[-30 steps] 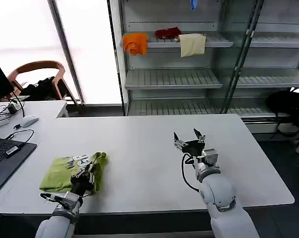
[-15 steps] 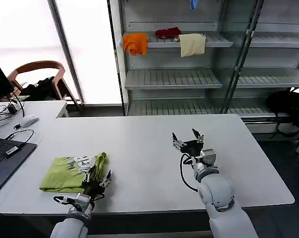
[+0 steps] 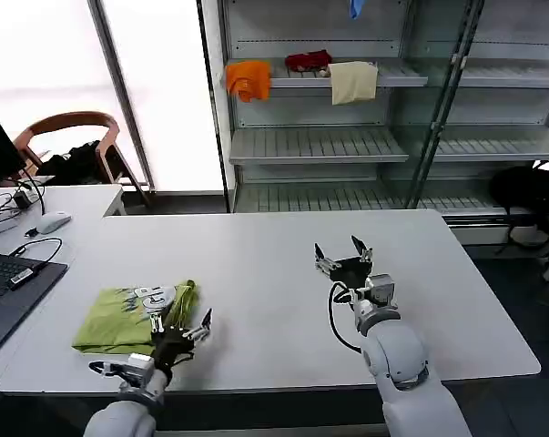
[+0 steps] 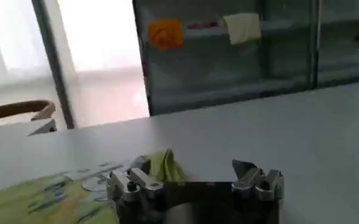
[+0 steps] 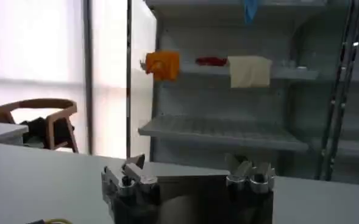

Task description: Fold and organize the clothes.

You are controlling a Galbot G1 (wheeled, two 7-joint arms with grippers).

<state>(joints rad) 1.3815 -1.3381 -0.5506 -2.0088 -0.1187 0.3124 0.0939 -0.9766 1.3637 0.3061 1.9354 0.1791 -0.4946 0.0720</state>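
Note:
The clothes, a lime yellow-green T-shirt (image 3: 119, 320), lie folded into a small rectangle near the front left of the white table (image 3: 283, 300). A raised fold stands at the shirt's right edge (image 4: 164, 166). My left gripper (image 3: 181, 320) hovers open at that right edge, one finger over the fabric and the other over bare table, with nothing held between them (image 4: 191, 173). My right gripper (image 3: 343, 254) is raised above the middle-right of the table, open and empty (image 5: 188, 165), far from the shirt.
A laptop (image 3: 3, 293), cables and a mouse (image 3: 54, 221) sit on the desk to the left. Behind the table stand metal shelves with an orange cloth (image 3: 248, 79), a red one (image 3: 309, 61) and a cream one (image 3: 353, 82). A wooden chair (image 3: 74, 146) stands at back left.
My left gripper has let go of the shirt's right edge, opened and drawn back a little to the right. The right gripper has barely shifted.

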